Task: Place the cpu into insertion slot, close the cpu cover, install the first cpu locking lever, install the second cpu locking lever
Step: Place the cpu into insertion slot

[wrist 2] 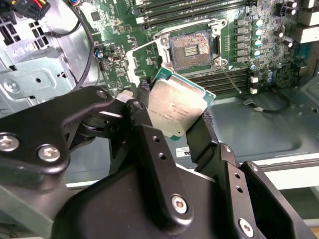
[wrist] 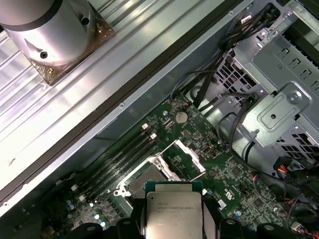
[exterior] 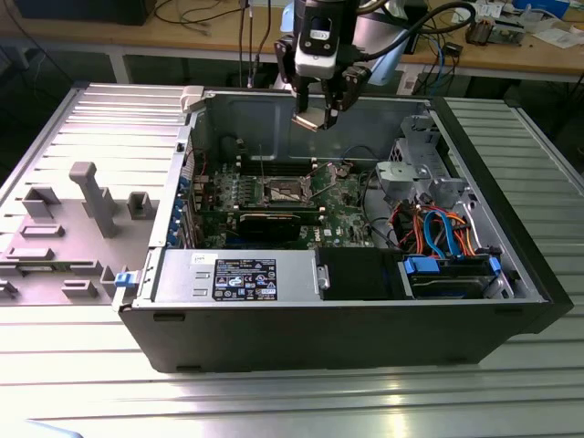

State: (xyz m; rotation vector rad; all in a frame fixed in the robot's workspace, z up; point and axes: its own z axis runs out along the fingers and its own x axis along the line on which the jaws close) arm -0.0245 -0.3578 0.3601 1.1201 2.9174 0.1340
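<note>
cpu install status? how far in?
Done: cpu picked up, clamped in the gripper. In hand: it hangs above the board inside the case; the slot is empty. Left: seating it, closing the cover, which stands open, and both levers.

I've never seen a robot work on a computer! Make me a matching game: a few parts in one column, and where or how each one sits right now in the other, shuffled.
Things:
1. cpu
2. insertion slot
3. cpu cover
4. orange and blue cables

States:
A. toward the exterior view's right
B. empty, nothing seated in it
C. held in the jaws, up in the air
D. swung open beside the insertion slot

Pairs: 1-C, 2-B, 3-D, 4-A
</note>
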